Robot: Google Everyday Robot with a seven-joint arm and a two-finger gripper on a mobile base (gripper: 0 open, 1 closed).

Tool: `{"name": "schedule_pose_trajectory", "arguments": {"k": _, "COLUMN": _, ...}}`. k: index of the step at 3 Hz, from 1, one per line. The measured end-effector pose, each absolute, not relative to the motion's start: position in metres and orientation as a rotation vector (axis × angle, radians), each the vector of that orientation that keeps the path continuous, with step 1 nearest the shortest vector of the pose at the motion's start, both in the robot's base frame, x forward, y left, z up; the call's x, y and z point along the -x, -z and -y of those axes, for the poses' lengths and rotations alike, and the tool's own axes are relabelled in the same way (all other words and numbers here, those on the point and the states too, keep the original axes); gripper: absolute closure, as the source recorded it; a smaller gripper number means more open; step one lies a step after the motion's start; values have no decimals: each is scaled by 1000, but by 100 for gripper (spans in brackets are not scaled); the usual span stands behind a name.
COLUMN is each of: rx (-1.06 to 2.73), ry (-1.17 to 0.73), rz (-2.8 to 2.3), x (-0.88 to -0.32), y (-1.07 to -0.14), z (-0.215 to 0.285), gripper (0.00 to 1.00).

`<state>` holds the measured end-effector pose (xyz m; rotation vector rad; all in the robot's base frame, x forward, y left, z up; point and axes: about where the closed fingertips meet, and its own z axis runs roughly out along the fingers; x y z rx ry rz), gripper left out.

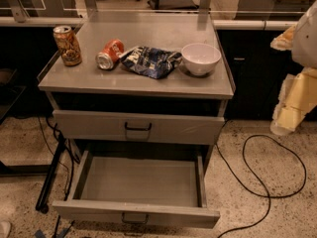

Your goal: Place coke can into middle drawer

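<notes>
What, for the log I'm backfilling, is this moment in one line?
coke can: on its side on cabinet top, beside chip bag | middle drawer: open, no can inside | gripper: far right of view, apart from can

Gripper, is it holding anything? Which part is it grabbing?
Nothing seems held. The gripper hangs at the right edge, apart from the coke can, which lies on its side on the cabinet top.

Cream-yellow blocky claw (290, 108) at right edge, white rounded arm (308, 36).

Red-orange coke can (110, 54); pale yellow jaws far right.
</notes>
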<state>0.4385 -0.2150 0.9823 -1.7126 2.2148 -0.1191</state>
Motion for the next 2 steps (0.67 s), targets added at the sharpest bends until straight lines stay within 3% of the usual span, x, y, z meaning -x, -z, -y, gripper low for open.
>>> {"name": "schedule_pose_trajectory", "arguments": {"k": 2, "rx": 1700, "ry": 112, "rz": -2199, "x": -447, "y": -985, "z": 210, "gripper": 0}}
